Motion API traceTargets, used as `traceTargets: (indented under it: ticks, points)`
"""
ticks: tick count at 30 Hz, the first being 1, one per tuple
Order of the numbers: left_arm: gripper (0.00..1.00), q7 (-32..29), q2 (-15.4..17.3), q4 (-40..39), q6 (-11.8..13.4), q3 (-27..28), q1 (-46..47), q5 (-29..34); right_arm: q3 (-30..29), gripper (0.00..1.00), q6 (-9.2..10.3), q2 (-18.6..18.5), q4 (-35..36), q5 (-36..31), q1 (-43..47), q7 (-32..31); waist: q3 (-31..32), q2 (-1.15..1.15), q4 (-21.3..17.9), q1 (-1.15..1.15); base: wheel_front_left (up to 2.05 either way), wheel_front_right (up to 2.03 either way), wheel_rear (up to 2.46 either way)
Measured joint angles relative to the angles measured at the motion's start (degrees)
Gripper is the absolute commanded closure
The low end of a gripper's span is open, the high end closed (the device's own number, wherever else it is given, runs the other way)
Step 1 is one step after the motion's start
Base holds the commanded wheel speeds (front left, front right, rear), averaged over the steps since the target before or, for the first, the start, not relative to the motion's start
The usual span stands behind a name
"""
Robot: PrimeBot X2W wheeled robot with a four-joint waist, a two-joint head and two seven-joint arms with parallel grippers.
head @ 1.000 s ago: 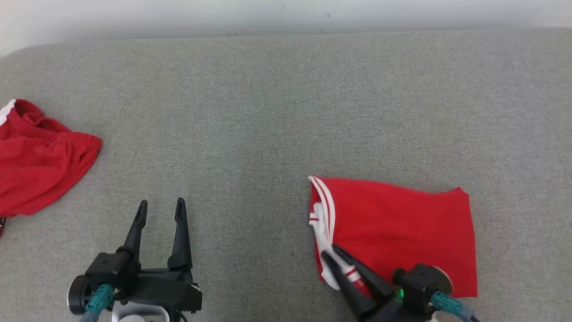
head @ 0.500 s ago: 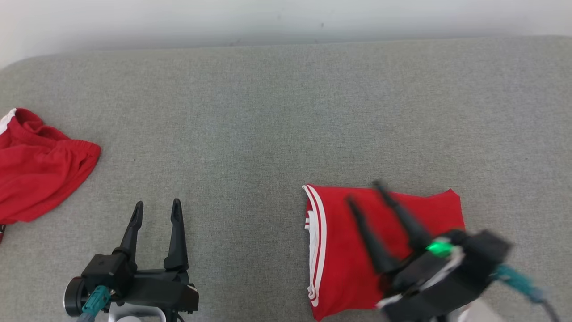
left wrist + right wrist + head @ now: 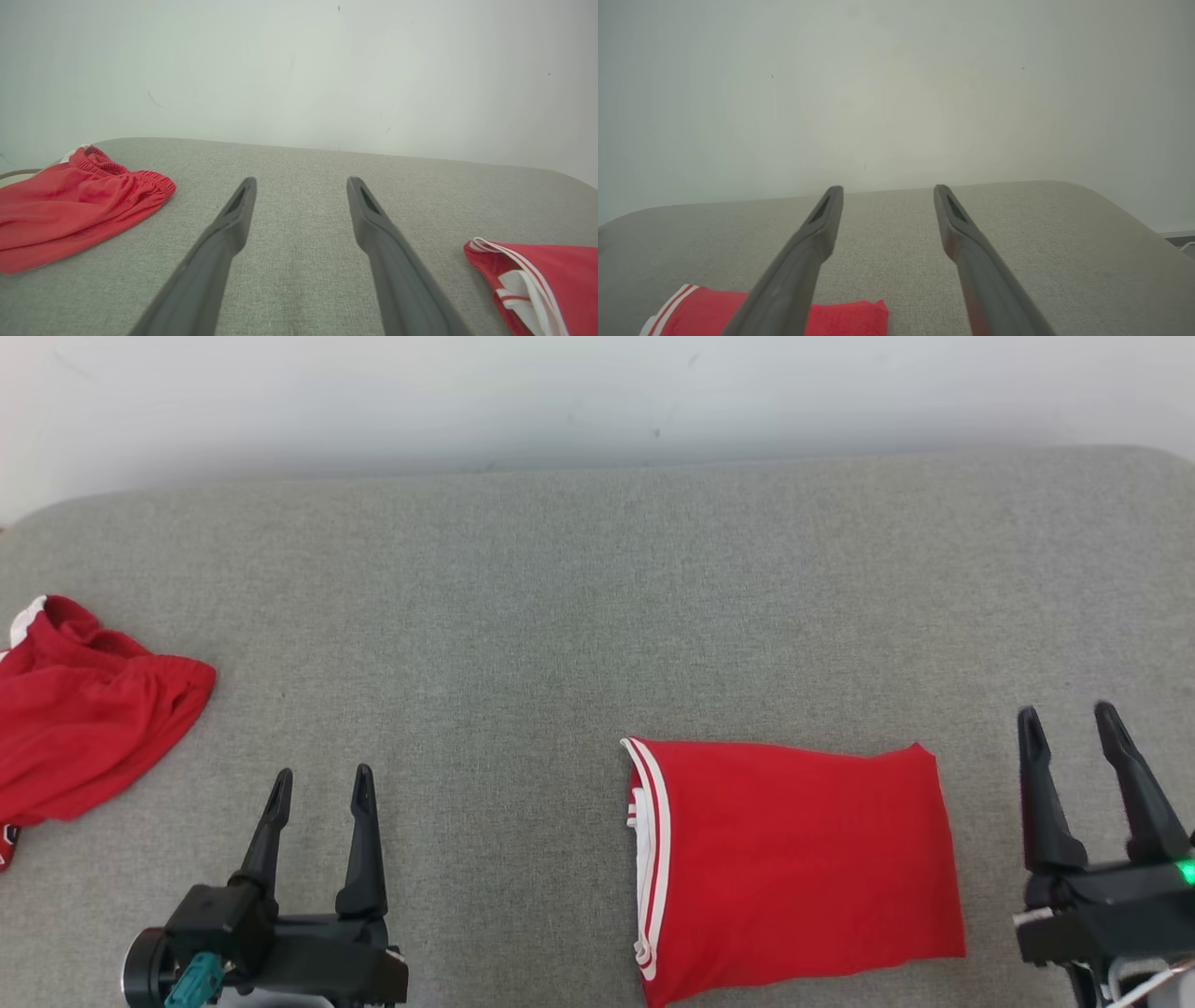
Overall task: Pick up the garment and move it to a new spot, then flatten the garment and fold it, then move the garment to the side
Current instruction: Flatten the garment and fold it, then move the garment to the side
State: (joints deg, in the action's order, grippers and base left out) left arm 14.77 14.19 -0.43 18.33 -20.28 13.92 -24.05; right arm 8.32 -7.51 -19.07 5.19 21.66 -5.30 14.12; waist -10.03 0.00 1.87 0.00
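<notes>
A folded red garment [image 3: 794,863] with white stripes along its left edge lies flat on the grey padded surface, right of centre near the front. Its striped end shows in the left wrist view [image 3: 537,280] at the lower right, and its far edge in the right wrist view [image 3: 840,317] at the bottom left. My right gripper [image 3: 1069,719] stands open just right of the garment, apart from it, with nothing between its fingers [image 3: 887,189]. My left gripper [image 3: 322,779] stands open and empty at the lower left [image 3: 299,182], well left of the garment.
A second red garment [image 3: 79,723], crumpled, lies at the left edge of the surface [image 3: 79,200]. The grey padded surface [image 3: 560,616] ends at a pale wall [image 3: 597,392] behind, and its right corner rounds off [image 3: 1125,210].
My right gripper opened, let go of the garment's striped edge and drew back to the right of it. The garment now lies flat. The head camera tilted, shifting the picture down.
</notes>
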Motion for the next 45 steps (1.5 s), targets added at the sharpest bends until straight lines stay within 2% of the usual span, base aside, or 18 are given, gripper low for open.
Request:
traceTargets:
  ticks: [6, 16, 33, 45]
  points:
    - [0.0, -0.1, 0.81, -0.77, 0.54, -0.33, -1.34, 0.96, -2.52, 0.0, -0.01, -0.36, -0.98, -2.46, 4.0, -2.12, 1.65, 0.0, -0.03, 0.0, 0.0, 0.0, 0.0]
    - [0.0, -1.14, 1.93, -1.38, 1.44, -0.33, -3.81, 0.93, -0.67, 0.0, 0.0, 0.46, -0.11, -4.19, 9.72, -5.45, 3.99, 0.0, -0.23, 0.0, 0.0, 0.0, 0.0]
    - [0.0, -1.35, 2.08, -1.38, 1.59, -0.71, -3.87, 0.56, 0.97, 0.0, -0.01, -0.13, 0.3, -4.09, 10.11, -7.82, 3.76, 0.0, 0.82, 0.0, 0.0, 0.0, 0.0]
    - [0.0, -1.01, 0.15, -0.79, 1.35, -2.11, -1.83, 0.63, 4.85, 0.0, -0.01, -2.0, -10.42, -0.56, 6.63, -11.41, 1.41, 0.0, 3.51, 0.01, 0.0, 0.0, 0.0]
